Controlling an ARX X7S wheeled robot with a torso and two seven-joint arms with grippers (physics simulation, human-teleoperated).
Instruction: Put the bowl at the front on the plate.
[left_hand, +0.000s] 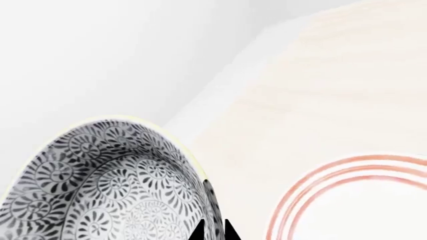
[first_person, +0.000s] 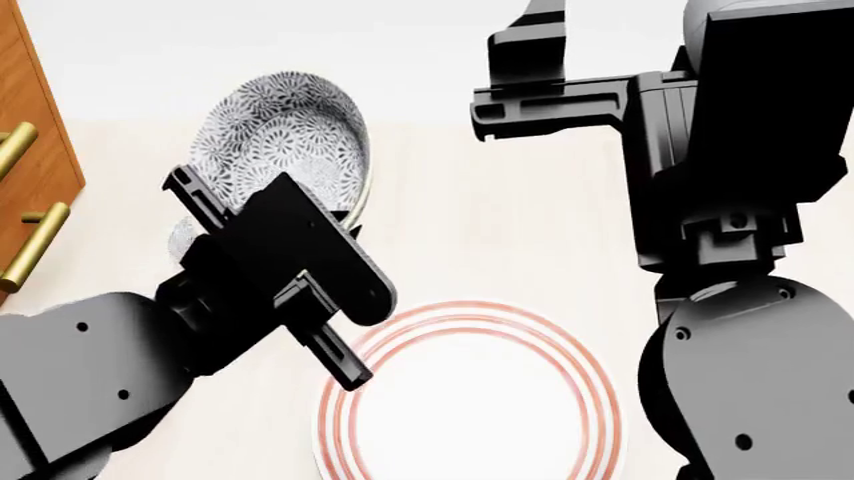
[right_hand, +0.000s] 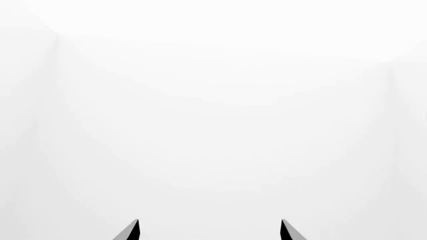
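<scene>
Two arms share the scene, and only the left one is at work. The bench (first_person: 507, 230), pale and wood-grained, carries the plate (first_person: 470, 400), which serves here as the landmark. Largest in view after the bench is the right arm, raised to the far right of the plate; its right gripper (right_hand: 208, 231) points at blank white background, the fingers standing well apart with nothing between them. The left arm reaches in from the near left of the plate. The left gripper (left_hand: 213, 230) has its fingers clamped on the rim of the bowl (first_person: 283, 135), one tip inside the wall and one outside, as the left wrist view shows. The bowl hangs tilted, its patterned inside turned toward the head camera, beyond and to the left of the plate and seemingly clear of the bench. A wooden cabinet (first_person: 34, 150) with brass handles stands further left of the plate.

Step in hand, by judgement: the carry, with the grasp made and the placing not yet done. The next move calls for bringing the bowl over the plate's centre, levelling it, lowering until it rests, then parting the fingers.
</scene>
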